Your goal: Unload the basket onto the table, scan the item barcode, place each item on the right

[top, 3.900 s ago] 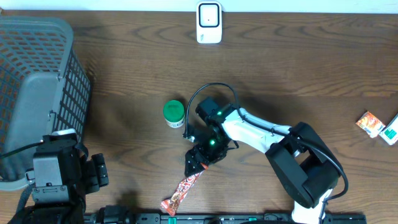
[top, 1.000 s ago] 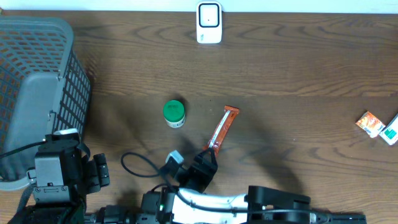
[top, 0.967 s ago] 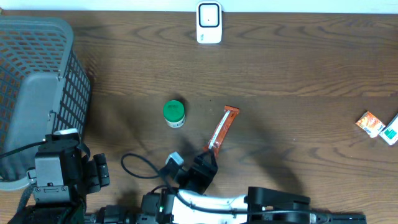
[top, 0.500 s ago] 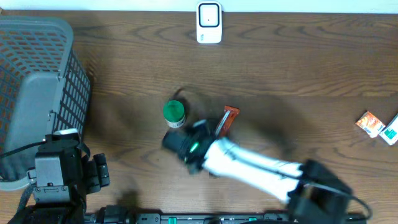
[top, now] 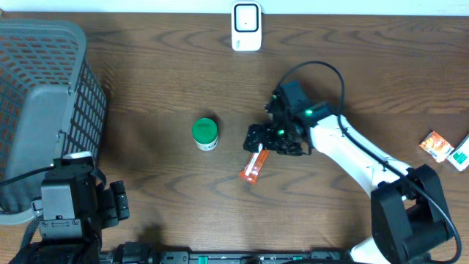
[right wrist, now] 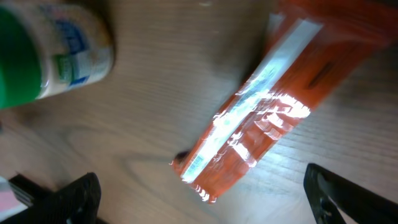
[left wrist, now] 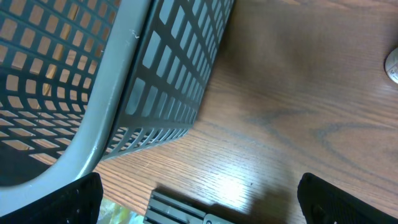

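While the right gripper [top: 270, 141] hangs released above it, a glossy orange foil packet [top: 252, 169] lies on the wooden table [top: 146, 81] near a green-lidded jar [top: 205, 133]. A grey plastic mesh basket [top: 44, 95] flanks the left gripper [top: 113, 202], also released.

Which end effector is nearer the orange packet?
Right. The right end effector hovers over the orange packet's upper end; the left end effector sits far off beside the basket.
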